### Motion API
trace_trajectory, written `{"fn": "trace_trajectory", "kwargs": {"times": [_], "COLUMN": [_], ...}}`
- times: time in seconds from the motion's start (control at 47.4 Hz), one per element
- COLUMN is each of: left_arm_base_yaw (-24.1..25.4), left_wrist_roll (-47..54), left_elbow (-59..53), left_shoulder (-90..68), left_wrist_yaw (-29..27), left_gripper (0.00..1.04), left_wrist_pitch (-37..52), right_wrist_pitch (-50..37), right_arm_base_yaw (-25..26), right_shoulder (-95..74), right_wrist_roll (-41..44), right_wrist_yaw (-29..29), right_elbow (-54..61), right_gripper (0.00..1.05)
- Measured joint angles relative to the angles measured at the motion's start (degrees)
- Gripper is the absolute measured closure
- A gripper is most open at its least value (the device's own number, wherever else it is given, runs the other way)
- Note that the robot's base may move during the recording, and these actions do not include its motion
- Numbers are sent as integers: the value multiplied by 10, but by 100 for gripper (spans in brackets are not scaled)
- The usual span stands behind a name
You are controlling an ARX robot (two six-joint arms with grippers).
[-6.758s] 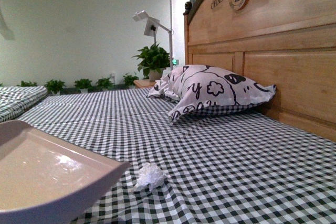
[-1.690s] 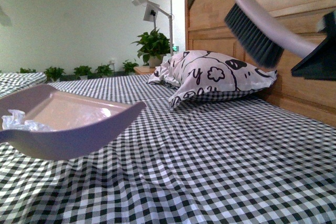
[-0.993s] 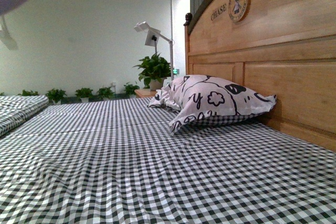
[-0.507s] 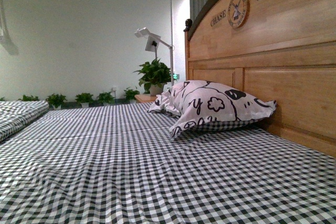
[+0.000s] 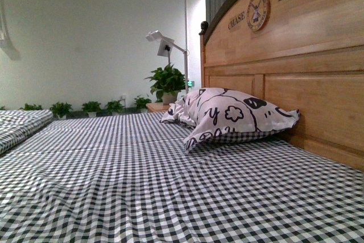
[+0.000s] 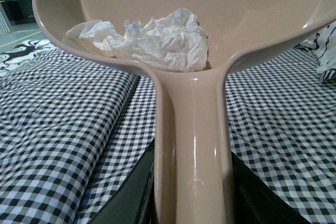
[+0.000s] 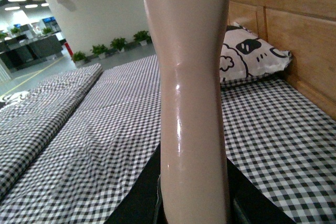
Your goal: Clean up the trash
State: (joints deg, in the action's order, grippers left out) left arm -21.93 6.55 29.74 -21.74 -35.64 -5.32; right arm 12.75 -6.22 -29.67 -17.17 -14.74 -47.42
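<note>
paper in the pan, now carry it away flat

the trash (image 6: 157, 40), a crumpled wad of white paper, lies inside the beige dustpan (image 6: 262, 19), low down by the spot where the pan meets its long handle (image 6: 191, 145). the left tool (image 6: 191, 203) is closed on that handle, with dark parts showing on both sides of it. the right tool (image 7: 194, 198) is closed on a beige brush handle (image 7: 189, 77); the bristles are not in view. the checked bed sheet (image 5: 170, 186) by the cartoon pillow (image 5: 227, 109) shows no paper on it. i think the job now is to take the pan to a bin. keep the pan tipped back a little so the wad sits by the handle. move slowly, because light paper can blow or roll out.
</note>
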Motion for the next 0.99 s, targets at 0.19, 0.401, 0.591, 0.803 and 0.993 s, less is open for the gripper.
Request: {"fn": "trace_trajectory", "kwargs": {"times": [0.19,0.401,0.591,0.803,0.993], "left_arm_base_yaw": [0,0,0,0,0], "left_wrist_roll": [0,0,0,0,0], "left_elbow": [0,0,0,0,0], "left_shoulder": [0,0,0,0,0], "left_wrist_yaw": [0,0,0,0,0], "left_gripper": [78,78,78,78,78], "left_wrist_pitch": [0,0,0,0,0], "right_wrist_pitch": [0,0,0,0,0], "right_arm_base_yaw": [0,0,0,0,0], "right_shoulder": [0,0,0,0,0], "right_wrist_roll": [0,0,0,0,0], "right_wrist_yaw": [0,0,0,0,0], "right_elbow": [0,0,0,0,0], "right_gripper": [86,86,86,86,86]}}
